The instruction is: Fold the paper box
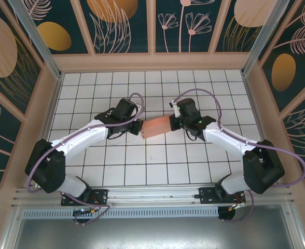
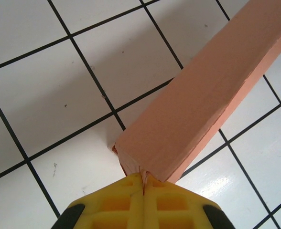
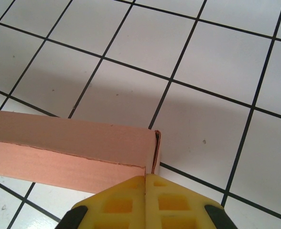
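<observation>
The paper box (image 1: pixel 155 127) is a salmon-pink, long box with depth held just above the white tiles at the middle of the table, between both arms. My left gripper (image 1: pixel 140 127) is at its left end. In the left wrist view its yellow fingers (image 2: pixel 116 205) are shut, pinching a thin end flap of the box (image 2: pixel 202 95) in the seam between them (image 2: pixel 144 180). My right gripper (image 1: pixel 172 123) is at the right end. Its yellow fingers (image 3: pixel 178 205) are shut at the near corner of the box (image 3: pixel 73 140), where the end wall meets their seam (image 3: pixel 145 177).
The tiled table (image 1: pixel 121 166) has black grid lines. Peach-framed panel walls (image 1: pixel 152 61) close it in at the back and both sides. A metal rail (image 1: pixel 152 199) carrying the two arm bases runs along the near edge.
</observation>
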{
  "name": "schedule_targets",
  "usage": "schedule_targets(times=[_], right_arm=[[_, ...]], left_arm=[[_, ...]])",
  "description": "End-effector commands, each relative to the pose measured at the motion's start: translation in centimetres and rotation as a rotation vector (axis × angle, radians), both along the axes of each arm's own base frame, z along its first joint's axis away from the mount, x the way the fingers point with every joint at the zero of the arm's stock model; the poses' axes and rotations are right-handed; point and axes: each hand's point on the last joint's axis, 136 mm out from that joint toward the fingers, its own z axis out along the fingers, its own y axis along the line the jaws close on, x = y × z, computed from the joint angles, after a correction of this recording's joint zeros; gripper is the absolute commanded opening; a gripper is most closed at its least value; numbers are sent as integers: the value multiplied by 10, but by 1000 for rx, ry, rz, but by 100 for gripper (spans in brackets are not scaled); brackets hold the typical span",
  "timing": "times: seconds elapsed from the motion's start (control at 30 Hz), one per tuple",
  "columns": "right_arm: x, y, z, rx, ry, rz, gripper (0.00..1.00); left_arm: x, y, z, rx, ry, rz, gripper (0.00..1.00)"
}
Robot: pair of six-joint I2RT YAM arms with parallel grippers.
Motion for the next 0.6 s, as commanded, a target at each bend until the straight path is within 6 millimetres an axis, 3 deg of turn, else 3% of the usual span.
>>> schedule_targets(times=[0.0, 0.13, 0.4, 0.57], right_arm=[[6, 7, 17, 21, -37, -16, 0], [8, 11, 28, 50, -49, -17, 0], [14, 3, 33, 4, -56, -64, 0], [15, 4, 31, -7, -50, -58, 0]], left_arm=[[7, -12, 15, -69, 20, 32, 0], [11, -16, 19, -75, 31, 40, 0], [14, -7, 8, -13, 40, 68, 0], [17, -13, 11, -43, 66, 87, 0]])
